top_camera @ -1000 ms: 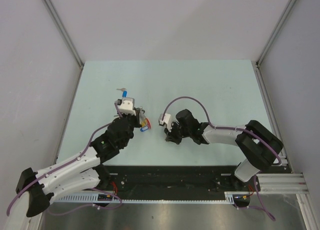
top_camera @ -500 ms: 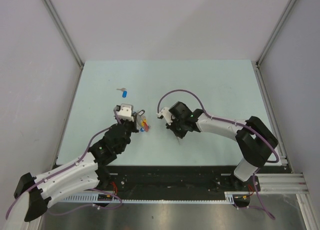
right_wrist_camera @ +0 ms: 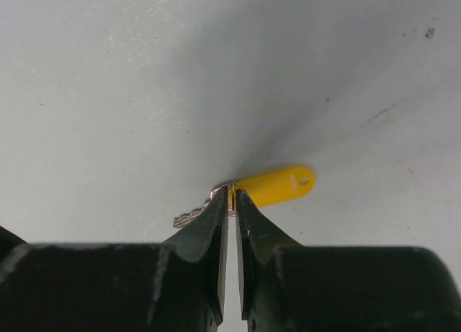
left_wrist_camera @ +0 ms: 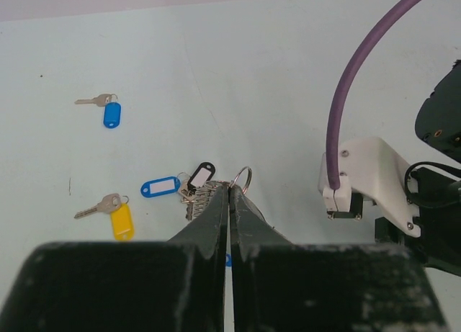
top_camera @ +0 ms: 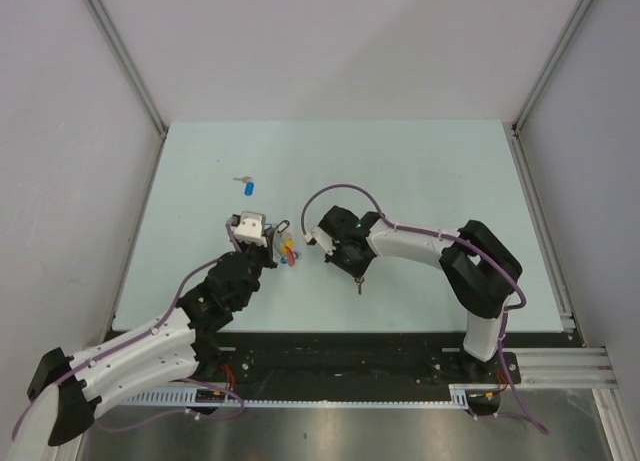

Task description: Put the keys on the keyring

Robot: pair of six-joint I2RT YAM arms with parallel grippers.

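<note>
Though indistinct overhead, right hand (right_wrist_camera: 232,202) pinches yellow-tagged key (right_wrist_camera: 277,186).

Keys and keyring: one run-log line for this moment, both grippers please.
left gripper: shut on keyring | right gripper: pinching yellow-tag key | loose on table: blue-tag key, other yellow-tag key

A pale green bench (top_camera: 420,171) lies in the middle. Grey walls (top_camera: 330,41) and metal posts (top_camera: 121,56) enclose it.
</note>
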